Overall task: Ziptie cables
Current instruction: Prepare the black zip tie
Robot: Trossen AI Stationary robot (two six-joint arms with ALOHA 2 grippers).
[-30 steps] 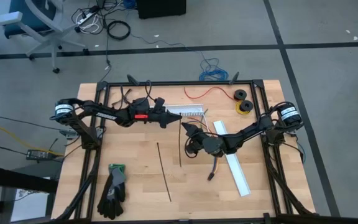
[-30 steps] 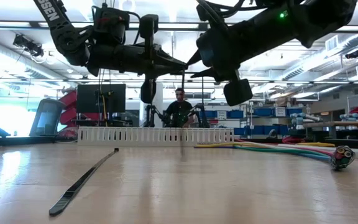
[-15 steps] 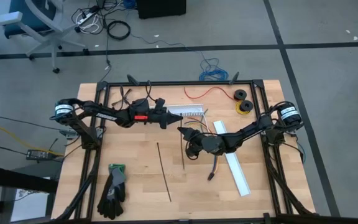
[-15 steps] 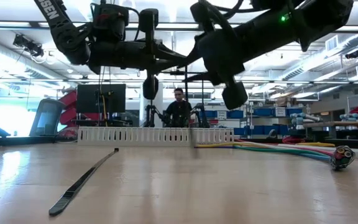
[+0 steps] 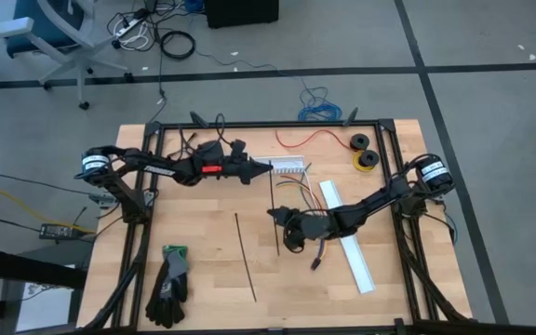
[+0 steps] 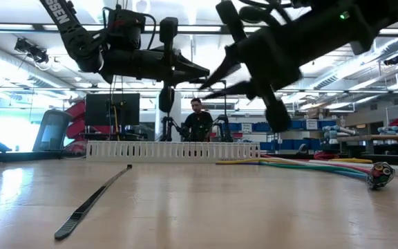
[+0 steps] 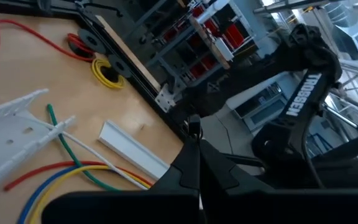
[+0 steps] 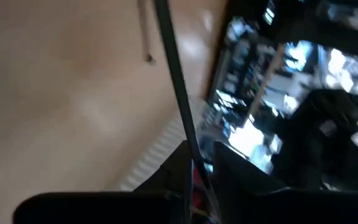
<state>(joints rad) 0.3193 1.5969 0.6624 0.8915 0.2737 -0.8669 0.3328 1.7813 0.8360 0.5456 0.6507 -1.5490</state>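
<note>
A black zip tie slants from my left gripper down toward the table's near edge. That gripper is shut on its upper end, above mid-table. My right gripper is partly open around the tie partway down, and the free tail runs on past it. The cables, coloured wires, lie on the table just right of the tie. They end at a dark connector. They also show in the left wrist view. My left gripper pinches the tie close to its upper end, which sticks out past the fingertips. The fingers point level, from the table's left. The tie is clear of the table. My right gripper has the tie's strap between its two fingers. They come from the table's right, slanting slightly down, across the strap. The picture is blurred.
A second zip tie lies flat left of the held one. A white slotted channel and a white strip lie on the table. Black gloves are at the near left. Wire spools and a red wire are at the far right.
My right gripper has moved toward the table's near edge and down along the zip tie, and its fingers have tipped downward. The tie's free tail has swung a little toward the table's right.
</note>
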